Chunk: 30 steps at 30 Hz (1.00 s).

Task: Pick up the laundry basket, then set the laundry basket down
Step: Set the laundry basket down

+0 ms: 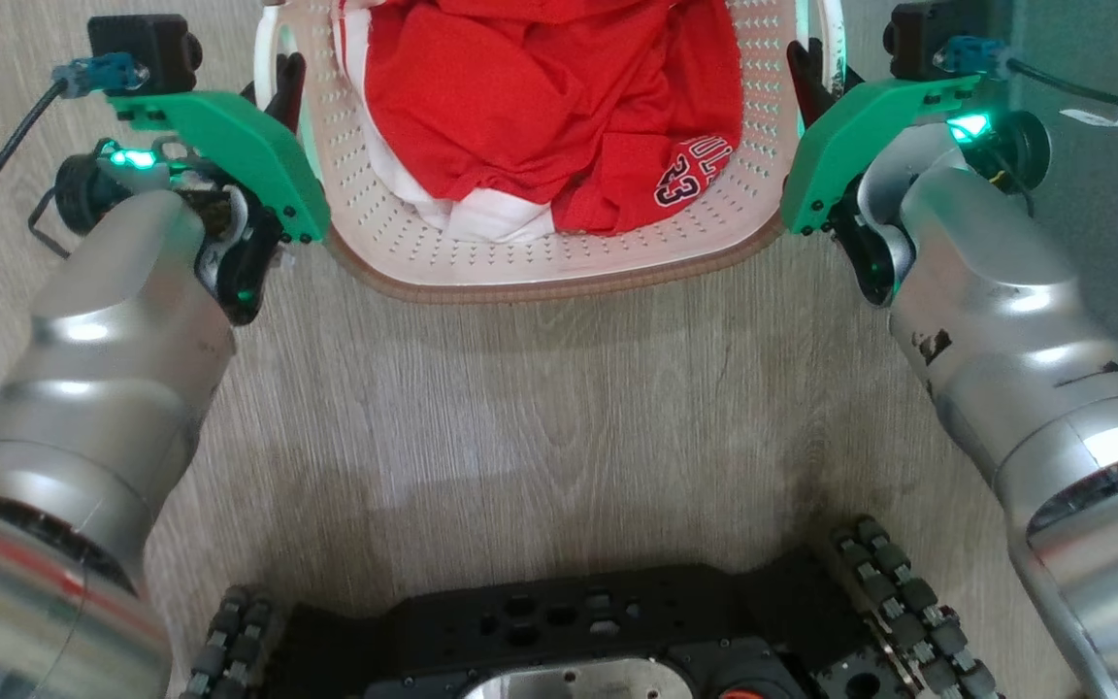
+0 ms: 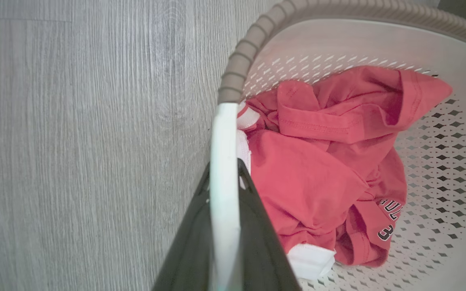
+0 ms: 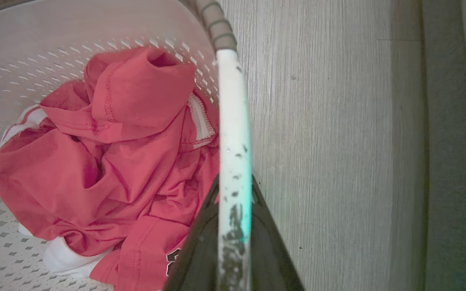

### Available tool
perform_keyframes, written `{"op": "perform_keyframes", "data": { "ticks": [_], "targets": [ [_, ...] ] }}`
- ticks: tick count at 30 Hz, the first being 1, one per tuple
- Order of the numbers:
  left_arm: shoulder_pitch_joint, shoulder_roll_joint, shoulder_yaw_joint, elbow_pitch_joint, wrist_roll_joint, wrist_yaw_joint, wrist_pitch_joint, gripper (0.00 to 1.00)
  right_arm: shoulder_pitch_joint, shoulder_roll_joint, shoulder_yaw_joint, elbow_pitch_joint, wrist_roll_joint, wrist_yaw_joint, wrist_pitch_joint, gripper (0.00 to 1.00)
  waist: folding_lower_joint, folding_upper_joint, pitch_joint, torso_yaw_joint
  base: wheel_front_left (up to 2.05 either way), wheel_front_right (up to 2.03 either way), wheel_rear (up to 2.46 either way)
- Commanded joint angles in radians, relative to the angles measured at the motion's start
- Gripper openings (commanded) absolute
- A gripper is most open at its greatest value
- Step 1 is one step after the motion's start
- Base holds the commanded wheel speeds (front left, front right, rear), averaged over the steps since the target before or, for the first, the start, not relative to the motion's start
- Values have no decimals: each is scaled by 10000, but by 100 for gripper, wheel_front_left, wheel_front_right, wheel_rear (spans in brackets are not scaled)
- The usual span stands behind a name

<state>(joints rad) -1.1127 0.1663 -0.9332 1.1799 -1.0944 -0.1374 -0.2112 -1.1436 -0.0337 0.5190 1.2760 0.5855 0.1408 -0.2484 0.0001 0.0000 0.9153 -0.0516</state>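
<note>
Cream laundry basket [image 1: 559, 260]; left gripper [image 2: 225, 171], right gripper [image 3: 235, 182] clenched on its handles [image 2: 224, 133]; wood floor [image 1: 559, 408] around.

Cream laundry basket [image 1: 559, 248], dotted all over with perforations, rim [image 1: 540, 291] brown and ribbed, handle [image 2: 224, 161] white — red clothing [image 1: 540, 97] inside, white at the edges, black-and-white numerals [image 1: 680, 184] on one fold. Pale grey wood-grain floor [image 1: 540, 408]; bright green mounts [image 1: 229, 146] on silver arms [image 1: 103, 369]

The top edge of your head view cuts off the far half of the laundry basket [image 1: 559, 260] — and part of both handles [image 1: 265, 53]. A fold in the red shirt [image 1: 520, 107] hides part of its lettering above the "23". You cannot tell whether the basket touches the floor [image 1: 559, 408].
</note>
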Motion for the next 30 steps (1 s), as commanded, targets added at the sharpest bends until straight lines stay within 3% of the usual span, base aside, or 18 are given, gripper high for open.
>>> {"op": "perform_keyframes", "data": {
  "ticks": [1, 30],
  "targets": [
    [-268, 679, 191, 137, -148, 67, -173, 0, 368, -325, -151, 147, -83, -101, -110, 0, -1, 0, 93, 5, 0, 0, 0],
    [-418, 528, -204, 382, -508, 67, -470, 0, 578, -173, -1625, 147, -1294, -101, 68, 0, -1, 0, 361, 142, 0, 0, 0]
  ]
}}
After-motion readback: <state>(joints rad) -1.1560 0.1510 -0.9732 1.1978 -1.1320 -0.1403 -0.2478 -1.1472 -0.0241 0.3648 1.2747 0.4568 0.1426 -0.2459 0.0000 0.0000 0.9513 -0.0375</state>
